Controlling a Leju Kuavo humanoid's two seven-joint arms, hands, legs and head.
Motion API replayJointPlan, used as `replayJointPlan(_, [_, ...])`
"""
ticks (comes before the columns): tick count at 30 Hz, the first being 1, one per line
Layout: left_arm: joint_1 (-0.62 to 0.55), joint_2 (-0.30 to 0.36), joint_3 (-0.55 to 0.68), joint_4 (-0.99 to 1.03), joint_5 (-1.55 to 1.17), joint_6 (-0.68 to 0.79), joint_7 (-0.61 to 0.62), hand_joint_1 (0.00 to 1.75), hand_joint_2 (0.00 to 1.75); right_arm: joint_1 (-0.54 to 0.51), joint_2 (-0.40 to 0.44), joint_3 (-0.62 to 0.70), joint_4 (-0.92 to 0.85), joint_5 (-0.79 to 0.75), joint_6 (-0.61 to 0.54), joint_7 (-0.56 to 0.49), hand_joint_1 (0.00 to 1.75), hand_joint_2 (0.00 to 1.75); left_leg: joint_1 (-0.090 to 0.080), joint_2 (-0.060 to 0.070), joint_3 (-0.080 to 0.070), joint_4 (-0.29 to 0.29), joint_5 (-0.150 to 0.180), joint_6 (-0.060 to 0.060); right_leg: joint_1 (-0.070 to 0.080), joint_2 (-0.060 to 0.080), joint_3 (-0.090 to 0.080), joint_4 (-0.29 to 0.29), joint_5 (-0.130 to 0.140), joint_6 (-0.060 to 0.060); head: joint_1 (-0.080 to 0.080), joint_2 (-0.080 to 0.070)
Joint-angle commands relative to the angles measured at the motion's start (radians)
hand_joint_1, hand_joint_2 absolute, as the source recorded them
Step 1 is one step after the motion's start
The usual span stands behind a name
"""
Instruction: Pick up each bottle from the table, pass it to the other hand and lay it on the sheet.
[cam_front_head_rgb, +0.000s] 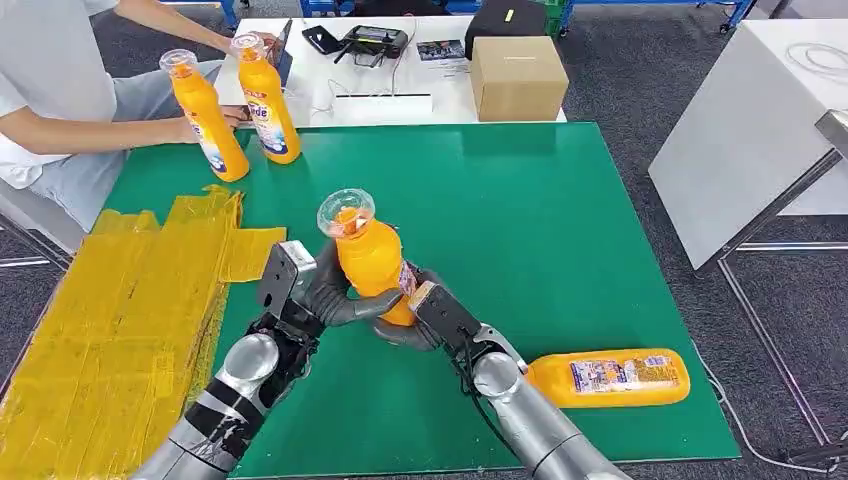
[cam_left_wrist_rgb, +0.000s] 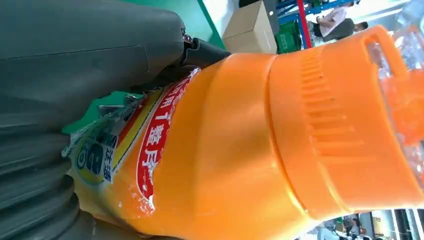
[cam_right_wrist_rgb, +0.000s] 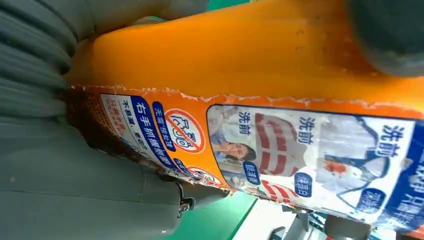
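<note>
Both hands on one orange bottle, mid green mat.
L hand (cam_front_head_rgb: 322, 297) & R hand (cam_front_head_rgb: 420, 312) both grip upright bottle (cam_front_head_rgb: 368, 258) above mat (cam_front_head_rgb: 560, 220); 2nd bottle (cam_front_head_rgb: 610, 377) lies at mat's near-right corner; 2 more bottles (cam_front_head_rgb: 240, 110) stand at far-left corner; yellow sheet (cam_front_head_rgb: 110, 320) along left edge.

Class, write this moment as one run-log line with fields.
stage: handover | held bottle: upright, both hands | left hand: gripping | right hand: gripping | yellow sheet: bare
</note>
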Motion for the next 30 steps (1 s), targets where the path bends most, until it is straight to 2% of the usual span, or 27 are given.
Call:
replayJointPlan(1, [-0.028,0.008,0.004,0.048,0.013,0.021,-0.002,1.75,1.75,-0.033,-0.015,0.038,0.042,0.001,-0.005,-0.002,1.75,1.75,0.001,0.001,0.004,0.000,-0.001,-0.001,0.001,0.001,0.004,-0.002,-0.001,-0.001,0.000,0.000])
replayJointPlan(4, [-0.026,0.012,0.021,0.030,0.009,0.052,-0.011,1.75,1.75,-0.013,-0.020,0.026,-0.007,-0.019,0.002,-0.014,1.73,1.75,0.001,0.000,0.003,0.000,-0.001,0.000,0.001,0.001,0.003,-0.001,0.000,-0.001,0.000,0.000])
replayJointPlan(5, [-0.026,0.018,0.029,0.017,0.002,0.069,-0.017,1.75,1.75,0.002,-0.025,0.020,-0.050,-0.028,-0.001,-0.020,0.49,1.75,0.001,0.001,0.004,0.000,-0.002,-0.001,0.001,0.001,0.004,-0.001,-0.001,-0.002,0.000,0.000])
replayJointPlan(6, [-0.026,0.022,0.036,0.009,0.000,0.077,-0.018,1.75,1.75,0.010,-0.027,0.017,-0.075,-0.030,-0.005,-0.023,0.00,1.75,0.000,0.000,0.001,0.000,-0.001,0.000,0.000,0.000,0.002,-0.001,0.000,-0.001,0.000,0.000])
replayJointPlan(10, [-0.025,0.056,0.090,-0.045,-0.089,0.185,-0.035,1.75,1.75,0.061,-0.053,0.005,-0.249,-0.021,-0.051,-0.020,0.00,1.75,0.001,0.001,0.001,0.000,-0.001,-0.001,0.001,0.001,0.001,0.000,-0.001,-0.001,0.000,0.000])
replayJointPlan(16, [-0.025,0.058,0.097,-0.049,-0.087,0.183,-0.035,1.75,1.75,0.066,-0.058,0.003,-0.265,-0.020,-0.053,-0.017,0.00,1.75,0.001,0.000,0.001,0.000,-0.001,0.000,0.001,0.001,0.001,0.000,0.000,-0.001,0.000,0.000])
replayJointPlan(19, [-0.032,0.069,0.123,-0.058,-0.149,0.249,-0.046,1.75,1.75,0.083,-0.065,-0.006,-0.327,-0.010,-0.081,-0.041,0.00,1.75,0.001,-0.001,0.002,0.000,-0.001,0.000,0.001,-0.001,0.002,0.000,-0.001,-0.001,0.000,0.000])
replayJointPlan(24, [-0.061,0.119,0.163,-0.078,-0.448,0.473,-0.030,1.75,1.75,0.137,-0.098,-0.031,-0.495,-0.002,-0.111,-0.045,0.00,1.75,0.001,0.000,0.001,0.001,-0.002,-0.001,0.001,0.001,0.001,0.000,-0.001,-0.001,0.000,0.000])
replayJointPlan(25, [-0.064,0.130,0.176,-0.089,-0.527,0.511,-0.015,1.75,1.75,0.154,-0.108,-0.051,-0.535,-0.009,-0.121,-0.045,0.00,0.00,0.002,0.000,0.002,0.001,-0.002,-0.001,0.002,0.000,0.003,0.000,-0.002,-0.002,0.000,0.000])
replayJointPlan(28, [-0.086,0.179,0.170,-0.086,-0.853,0.612,0.100,1.75,1.75,0.206,-0.126,-0.108,-0.636,-0.011,-0.162,-0.057,0.00,0.00,0.000,-0.002,-0.001,0.000,0.000,-0.001,0.000,-0.002,0.000,0.001,-0.001,-0.001,0.000,0.000])
replayJointPlan(29, [-0.087,0.181,0.180,-0.089,-0.854,0.605,0.101,1.75,1.75,0.218,-0.133,-0.118,-0.661,-0.011,-0.161,-0.055,0.00,1.75,0.001,-0.003,0.000,0.001,-0.001,-0.001,0.001,-0.002,0.001,0.001,-0.002,-0.001,0.000,0.000])
replayJointPlan(30, [-0.103,0.204,0.167,-0.066,-0.987,0.602,0.158,1.75,1.75,0.232,-0.131,-0.135,-0.682,0.005,-0.185,-0.059,0.00,1.75,0.001,-0.002,0.000,0.001,-0.001,-0.001,0.001,-0.002,0.001,0.000,-0.001,-0.001,0.000,0.000])
